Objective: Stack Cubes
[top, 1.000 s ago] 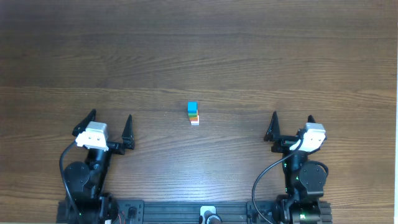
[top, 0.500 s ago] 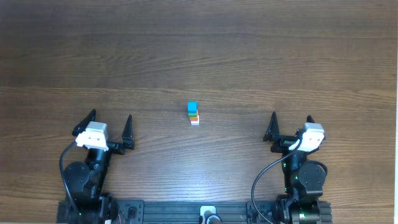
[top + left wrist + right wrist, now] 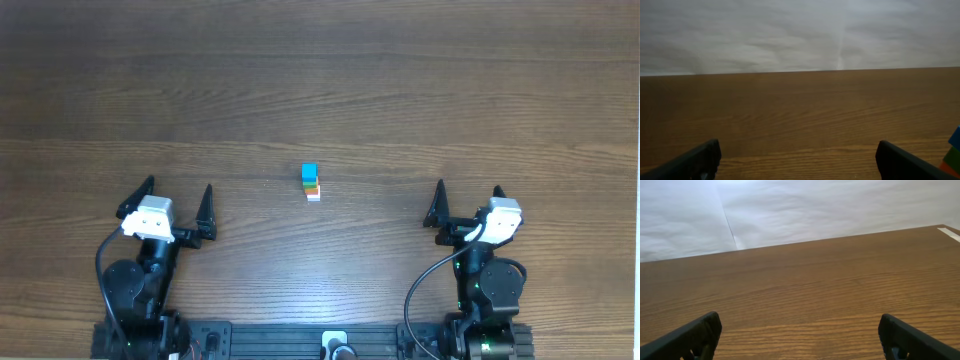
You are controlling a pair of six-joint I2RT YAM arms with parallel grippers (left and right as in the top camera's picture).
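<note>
1. A wide bench (image 3: 320, 80) of dark brown wood grain takes up the whole scene from above.
2. A pale, plain backdrop (image 3: 840, 205) stands behind the far edge of the bench, seen from the wrist cameras.
3. The left arm (image 3: 135, 285), black with a white block at the wrist, stands at about 7 o'clock on the bench. The right arm (image 3: 485, 285), built the same, stands at about 5 o'clock.
4. The left hand (image 3: 178, 185) points toward 12 o'clock. Its two black fingers (image 3: 695, 162) are spread wide apart and grip nothing, with bare wood between them.
5. The right hand (image 3: 468, 186) also points toward 12 o'clock. Its fingers (image 3: 690, 337) are likewise spread wide with nothing between them.
6. The stack of cubes (image 3: 311, 183) stands near the middle of the bench, between the two hands and well apart from both. It is at 3 o'clock from the left hand and 9 o'clock from the right hand.
7. Within the stack, the blue cube (image 3: 309, 172) is on top, with the green cube (image 3: 311, 182) beneath it. Below that is the orange cube (image 3: 313, 188), and the white cube (image 3: 314, 196) rests on the wood.
8. From the left wrist camera, the blue (image 3: 955, 137) and green (image 3: 952, 157) cubes show at the frame's edge, beyond one finger.
</note>
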